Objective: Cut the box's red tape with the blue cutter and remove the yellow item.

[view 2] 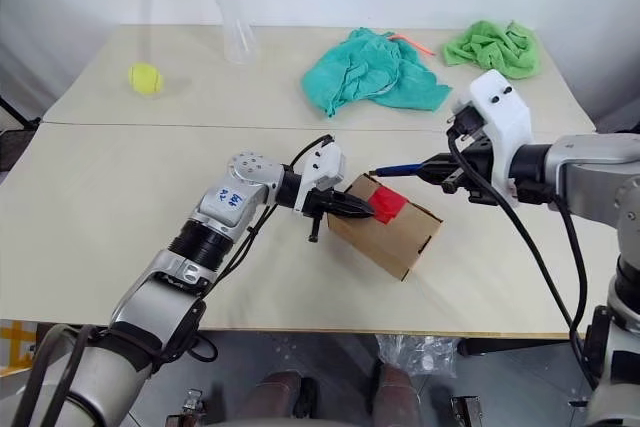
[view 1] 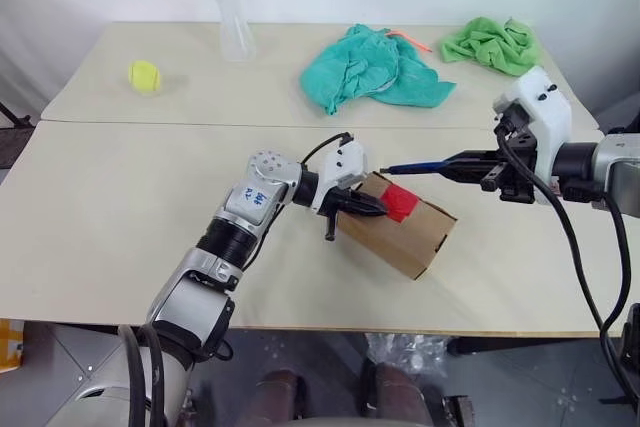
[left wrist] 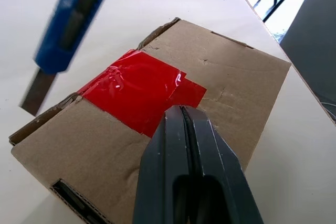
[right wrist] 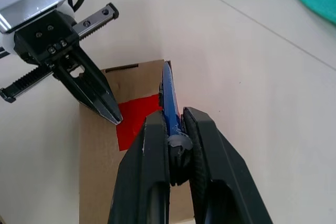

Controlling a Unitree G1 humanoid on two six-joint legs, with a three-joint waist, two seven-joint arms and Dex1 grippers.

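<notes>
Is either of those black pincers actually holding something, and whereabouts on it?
The right gripper clamps the slim blue cutter at its rear end. The left gripper is shut, empty, tips pressed on the brown cardboard box.

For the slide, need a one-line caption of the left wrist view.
Shut left gripper pressing on the box beside the red tape, blue cutter blade hovering above.

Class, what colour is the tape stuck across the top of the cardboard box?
Bright red; the tape shows best in the left wrist view.
</notes>
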